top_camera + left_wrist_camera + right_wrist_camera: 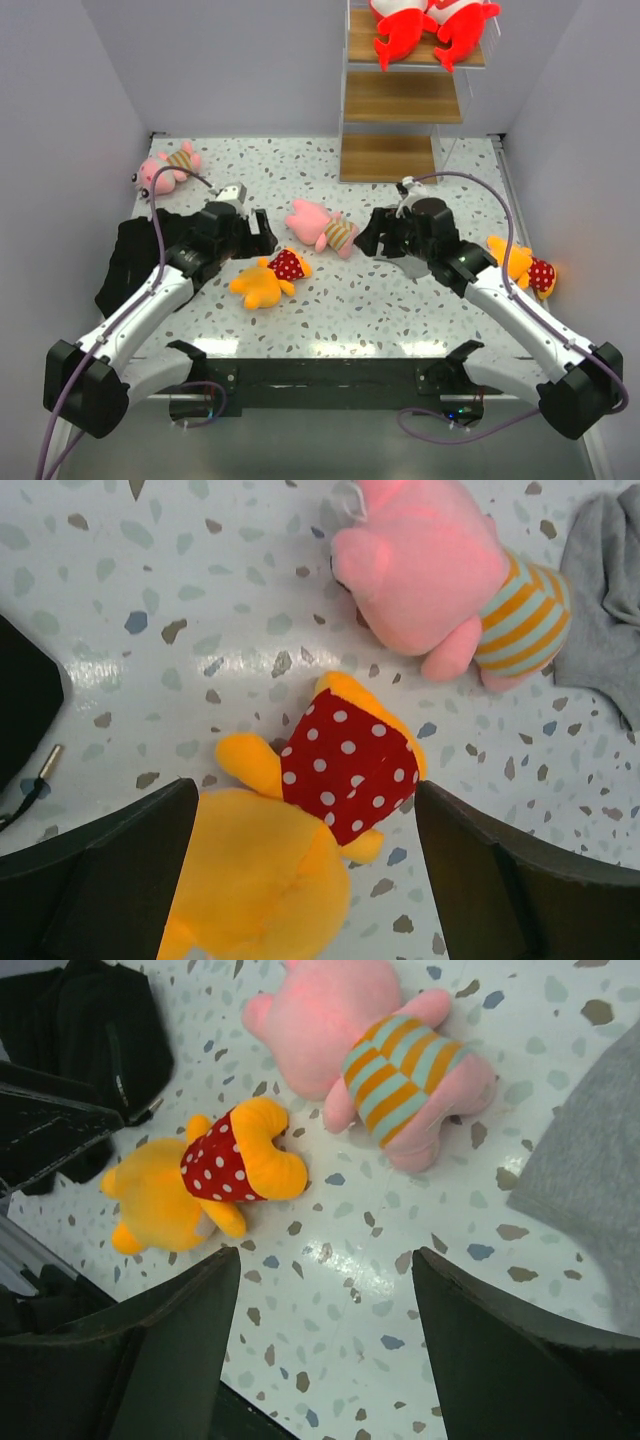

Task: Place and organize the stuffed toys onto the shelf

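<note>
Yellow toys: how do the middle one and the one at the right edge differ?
Middle yellow toy: just ahead of the open left gripper, fully visible. Right yellow toy: no gripper near, partly hidden by the right arm. Both lie flat and wear red dotted tops.

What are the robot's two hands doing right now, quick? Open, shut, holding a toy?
Left gripper: open, holding nothing, with the yellow-orange toy under it.
Right gripper: open, holding nothing.
</note>
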Robot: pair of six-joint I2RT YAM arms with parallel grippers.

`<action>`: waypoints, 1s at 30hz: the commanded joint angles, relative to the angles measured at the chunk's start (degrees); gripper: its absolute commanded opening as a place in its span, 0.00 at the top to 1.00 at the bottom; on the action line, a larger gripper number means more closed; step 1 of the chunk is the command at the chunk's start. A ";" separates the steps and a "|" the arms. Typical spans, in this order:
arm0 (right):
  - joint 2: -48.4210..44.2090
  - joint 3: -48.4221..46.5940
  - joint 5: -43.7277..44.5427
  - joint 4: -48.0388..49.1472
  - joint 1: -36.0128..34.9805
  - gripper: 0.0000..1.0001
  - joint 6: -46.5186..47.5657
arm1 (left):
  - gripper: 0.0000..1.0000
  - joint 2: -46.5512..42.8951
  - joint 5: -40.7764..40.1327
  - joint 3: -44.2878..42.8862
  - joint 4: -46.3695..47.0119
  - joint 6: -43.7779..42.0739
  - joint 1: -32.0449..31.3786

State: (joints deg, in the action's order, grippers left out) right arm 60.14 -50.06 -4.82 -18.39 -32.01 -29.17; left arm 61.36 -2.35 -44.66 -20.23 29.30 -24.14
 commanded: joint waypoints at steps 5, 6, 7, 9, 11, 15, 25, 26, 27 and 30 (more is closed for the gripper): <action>7.44 1.55 -5.20 11.63 -5.86 0.29 -4.93 | 0.08 0.77 3.13 8.71 2.47 6.30 -0.20; 8.23 1.20 -4.94 11.45 -6.57 0.29 -4.32 | 0.10 2.08 3.66 9.41 3.52 6.30 -0.29; 9.63 0.59 -5.02 11.36 -7.44 0.30 -3.97 | 0.13 2.79 4.28 11.07 4.31 6.21 -0.29; 10.70 0.32 -5.11 11.10 -8.07 0.30 -3.35 | 0.22 4.28 6.21 13.45 7.03 5.77 -0.38; 11.40 0.58 -4.94 11.18 -8.24 0.30 -3.18 | 0.33 4.82 9.18 14.95 10.27 4.98 -0.38; 12.02 1.63 -6.07 13.11 -8.33 0.31 -3.70 | 0.69 4.82 13.50 16.36 13.81 3.57 -0.47; 13.95 -2.92 -15.83 11.28 -7.63 0.32 -4.84 | 1.00 -7.74 23.79 17.42 21.37 2.34 -0.73; 13.95 -3.37 -16.97 10.84 -7.54 0.32 -6.67 | 1.00 -8.71 25.27 17.24 21.37 2.25 -0.73; 13.52 -3.72 -18.28 10.66 -7.54 0.32 -7.65 | 1.00 -10.63 25.90 16.81 21.46 2.25 -0.82; 12.11 -3.29 -20.22 13.37 -7.45 0.30 -12.92 | 1.00 -13.97 27.92 16.63 23.30 2.43 -0.73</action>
State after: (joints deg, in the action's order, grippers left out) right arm 74.32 -50.70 -19.44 -8.23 -39.75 -35.24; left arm 51.70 19.90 -26.87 -2.76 32.36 -24.58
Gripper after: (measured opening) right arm 0.686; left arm 0.055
